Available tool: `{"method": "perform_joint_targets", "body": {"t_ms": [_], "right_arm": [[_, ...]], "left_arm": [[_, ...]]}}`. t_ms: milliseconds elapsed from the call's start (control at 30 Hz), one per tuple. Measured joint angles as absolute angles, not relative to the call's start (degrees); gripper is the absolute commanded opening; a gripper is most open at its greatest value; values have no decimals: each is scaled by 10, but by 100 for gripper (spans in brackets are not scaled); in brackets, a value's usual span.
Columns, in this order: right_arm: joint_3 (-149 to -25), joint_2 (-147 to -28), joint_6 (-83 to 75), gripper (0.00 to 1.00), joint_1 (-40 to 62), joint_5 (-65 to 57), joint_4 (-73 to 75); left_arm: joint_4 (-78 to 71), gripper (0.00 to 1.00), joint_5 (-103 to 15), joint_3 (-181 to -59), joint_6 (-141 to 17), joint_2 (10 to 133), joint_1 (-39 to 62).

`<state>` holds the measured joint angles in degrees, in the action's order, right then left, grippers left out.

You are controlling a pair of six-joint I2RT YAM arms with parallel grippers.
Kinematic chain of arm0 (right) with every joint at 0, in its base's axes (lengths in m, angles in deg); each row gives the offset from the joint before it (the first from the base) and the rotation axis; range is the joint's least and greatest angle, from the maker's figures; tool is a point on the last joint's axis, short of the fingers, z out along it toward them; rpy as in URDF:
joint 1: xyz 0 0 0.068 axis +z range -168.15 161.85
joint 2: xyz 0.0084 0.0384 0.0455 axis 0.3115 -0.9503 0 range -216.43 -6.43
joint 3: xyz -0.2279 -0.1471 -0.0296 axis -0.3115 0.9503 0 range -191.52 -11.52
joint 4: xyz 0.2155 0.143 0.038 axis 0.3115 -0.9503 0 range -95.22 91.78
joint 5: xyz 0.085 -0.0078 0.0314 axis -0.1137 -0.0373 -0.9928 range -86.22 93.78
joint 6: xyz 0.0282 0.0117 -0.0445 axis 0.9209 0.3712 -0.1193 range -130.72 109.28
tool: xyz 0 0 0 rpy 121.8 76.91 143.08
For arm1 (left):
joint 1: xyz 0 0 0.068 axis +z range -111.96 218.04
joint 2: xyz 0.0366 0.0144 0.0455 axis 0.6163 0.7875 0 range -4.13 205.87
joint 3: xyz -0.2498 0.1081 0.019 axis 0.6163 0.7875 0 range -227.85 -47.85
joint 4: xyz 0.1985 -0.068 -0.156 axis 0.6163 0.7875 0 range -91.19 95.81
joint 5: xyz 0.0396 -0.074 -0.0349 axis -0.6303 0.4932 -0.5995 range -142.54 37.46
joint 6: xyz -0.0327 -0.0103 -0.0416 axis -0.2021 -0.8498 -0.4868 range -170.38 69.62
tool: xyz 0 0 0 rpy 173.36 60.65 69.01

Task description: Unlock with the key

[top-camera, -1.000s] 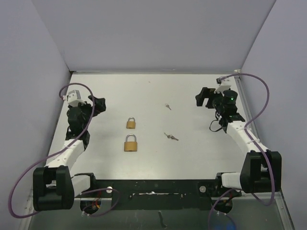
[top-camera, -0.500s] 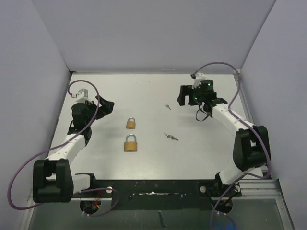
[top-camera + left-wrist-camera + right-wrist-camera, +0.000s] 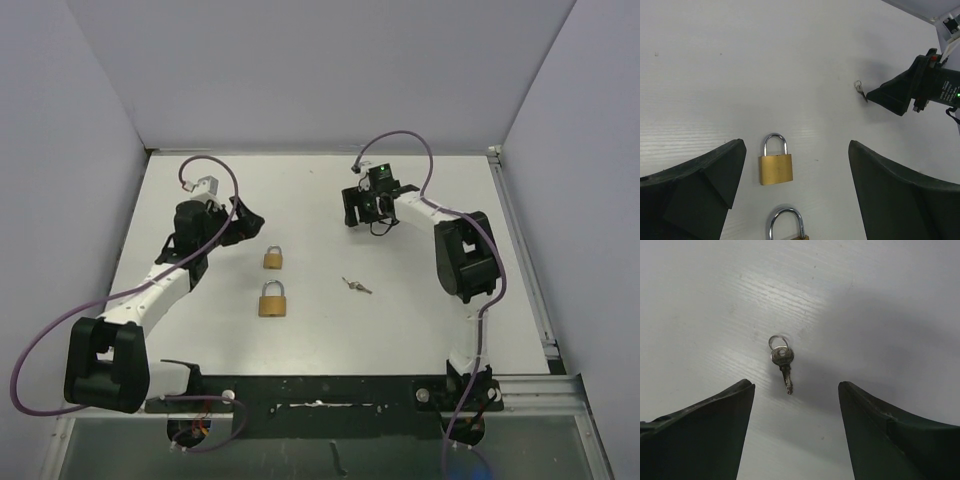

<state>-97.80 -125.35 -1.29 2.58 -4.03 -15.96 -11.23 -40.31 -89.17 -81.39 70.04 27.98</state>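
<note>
Right wrist view gives me my clearest look: the small silver key [image 3: 782, 360] lies flat on the white table [image 3: 700, 300], its ring at the far end and its blade pointing back toward the camera. It sits in the gap between the fingers of the right gripper [image 3: 795, 386], which are spread wide and have hold of nothing. On the left wrist view, the left gripper [image 3: 797, 145] is just as wide open and empty. A brass padlock [image 3: 775, 167] lies flat on the table between its fingers, shackle pointing away, and only the shackle of a second padlock [image 3: 787, 225] shows at the bottom edge. From above, I see the two locks one behind the other near the table's middle, and a second key [image 3: 356, 286] lying to their right, apart from both grippers.
</note>
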Motion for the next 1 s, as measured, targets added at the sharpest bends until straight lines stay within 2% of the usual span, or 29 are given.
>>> {"method": "perform_joint_targets", "body": {"t_ms": [467, 600, 733, 867, 1000], "right_arm": [[-1058, -1325, -18, 61, 45, -45, -172], [-1069, -1336, -21, 56, 49, -48, -172], [-1073, -1338, -24, 45, 52, -48, -178], [-1073, -1338, -24, 43, 56, -48, -184], [-1073, -1338, -27, 31, 56, -48, -186]], "left_arm": [[-66, 84, -423, -899, -796, 700, 260], [-60, 85, -425, -899, -795, 700, 260], [-59, 85, -429, -899, -793, 700, 260], [-59, 85, -432, -899, -790, 700, 260], [-58, 85, -433, -899, -787, 700, 260]]}}
